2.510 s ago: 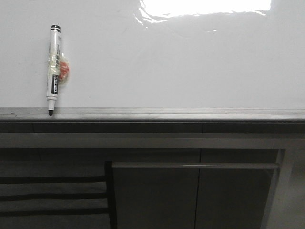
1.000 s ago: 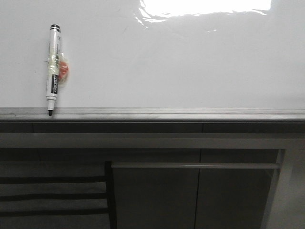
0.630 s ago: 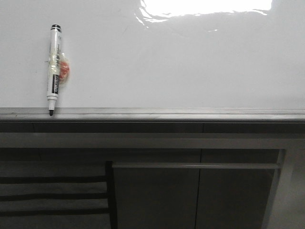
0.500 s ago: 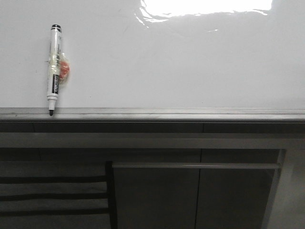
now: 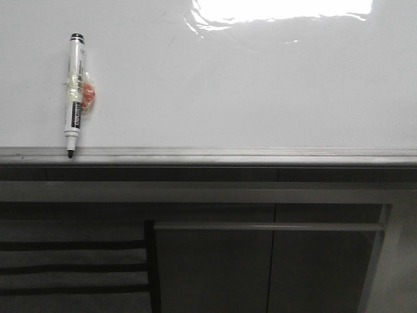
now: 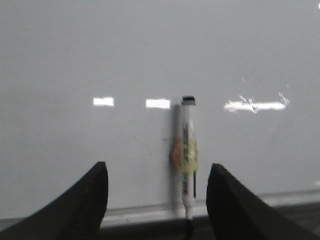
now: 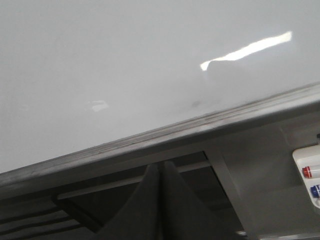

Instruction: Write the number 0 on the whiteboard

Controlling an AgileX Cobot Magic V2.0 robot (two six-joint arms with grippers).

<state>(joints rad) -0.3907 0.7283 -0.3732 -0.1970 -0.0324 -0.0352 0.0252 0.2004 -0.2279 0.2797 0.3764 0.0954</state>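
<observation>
The whiteboard [image 5: 247,85] is glossy white with glare at the top and a grey metal rail [image 5: 215,155] along its near edge. No number 0 shows on it. A white marker pen [image 5: 75,94] with an orange and yellow taped lump lies at the board's left, tip on the rail. It also shows in the left wrist view [image 6: 187,160]. My left gripper [image 6: 157,185] is open, and the pen sits beyond its fingers, nearer one of them, apart from both. My right gripper [image 7: 162,172] is shut and empty short of the board's rail [image 7: 165,132].
Grey cabinet panels [image 5: 215,267] stand below the rail, with dark slats [image 5: 71,267] at the left. A white tray with red and blue markers [image 7: 310,177] shows at the edge of the right wrist view.
</observation>
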